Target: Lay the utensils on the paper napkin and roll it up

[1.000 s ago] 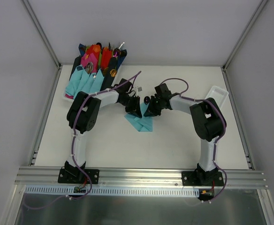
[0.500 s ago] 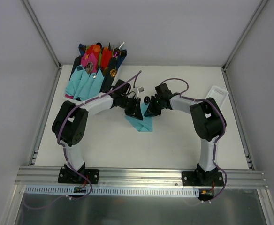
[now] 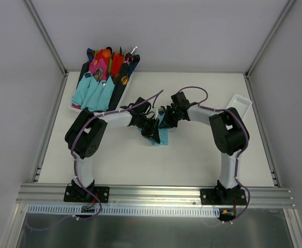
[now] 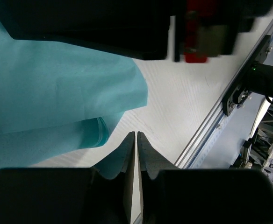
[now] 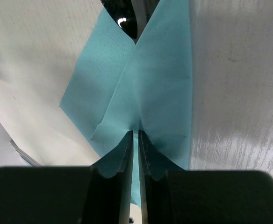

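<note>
- Top external view: the paper napkin [image 3: 163, 137] is lying near the middle of the table [image 3: 202, 160], partly folded and narrower than a flat sheet. Both arms are reaching inward over it. The left gripper [image 3: 152, 132] is sitting at its near end and the right gripper [image 3: 165, 120] at its far end. This placement suggests one side is anchoring the paper while the other works the fold. A tray of finished rolls [image 3: 102, 82] is standing well apart at the far left corner.
- Left wrist view: the left gripper [image 4: 135, 133] is showing its jaws drawn together to a thin slit. Only pale table [image 4: 188, 102] is showing through that slit. The paper napkin [image 4: 57, 93] is lying in stacked layers to the left, and one layer is running under the outer side of the left finger. No paper is visible between the jaws, so this gripper appears to be pressing or nudging rather than gripping.
- Right wrist view: the right gripper [image 5: 134, 132] is pinching the paper napkin [image 5: 160, 84] with its jaws nearly together. The creases are converging at the fingertips, which indicates a firm hold on the folded edge.
- Right wrist view, far end: the dark bowl of a spoon [image 5: 121, 19] is protruding from the V-shaped opening. The utensils are therefore judged to be inside the fold, with rolling under way and not yet complete.
</note>
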